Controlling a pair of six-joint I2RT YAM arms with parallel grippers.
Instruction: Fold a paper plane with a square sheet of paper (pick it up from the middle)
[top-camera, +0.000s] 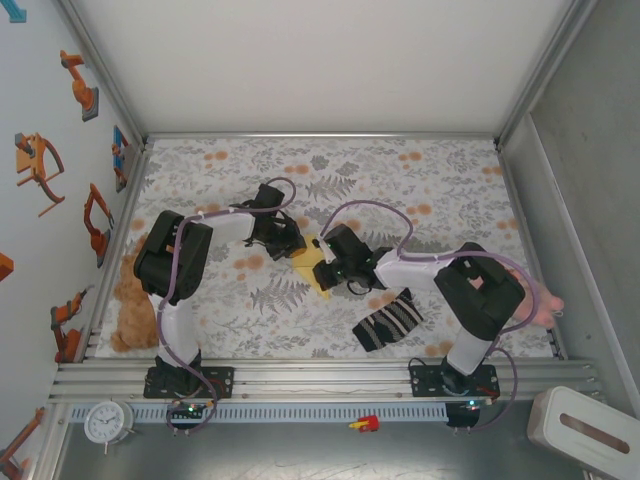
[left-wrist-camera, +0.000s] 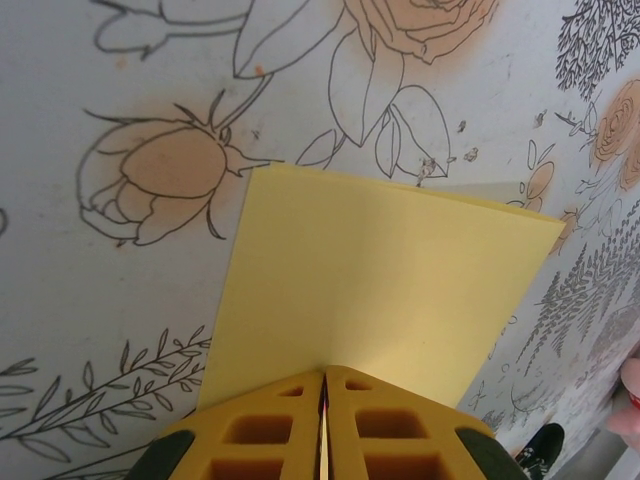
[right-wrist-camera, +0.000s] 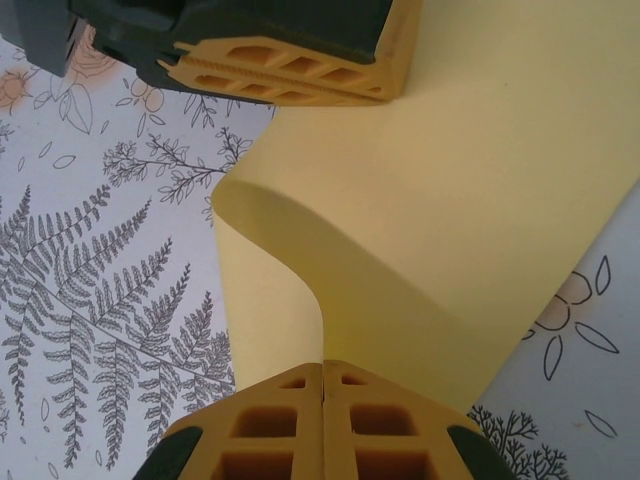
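I hold the thin, pale-yellow square sheet of paper between both arms, near the middle of the floral-printed worktop. My left gripper is open a crack, with one edge of the sheet between its yellow pads. My right gripper is clamped tightly on the opposite side. From the right wrist I see the left gripper facing me across the paper.

Because my right gripper lifts its edge and brings it over, the sheet bows into a soft roll between the grippers instead of lying flat. I judge that this brings one part over another so a crease can be set. No sharp fold shows in that roll yet, so I judge the plane to be at an early stage.

Both arms reach forward and inward from their bases, elbows raised out to the sides, forearms converging, wrists tipped down towards the worktop. The black-and-white striped sock lies apart, nearer my right base.
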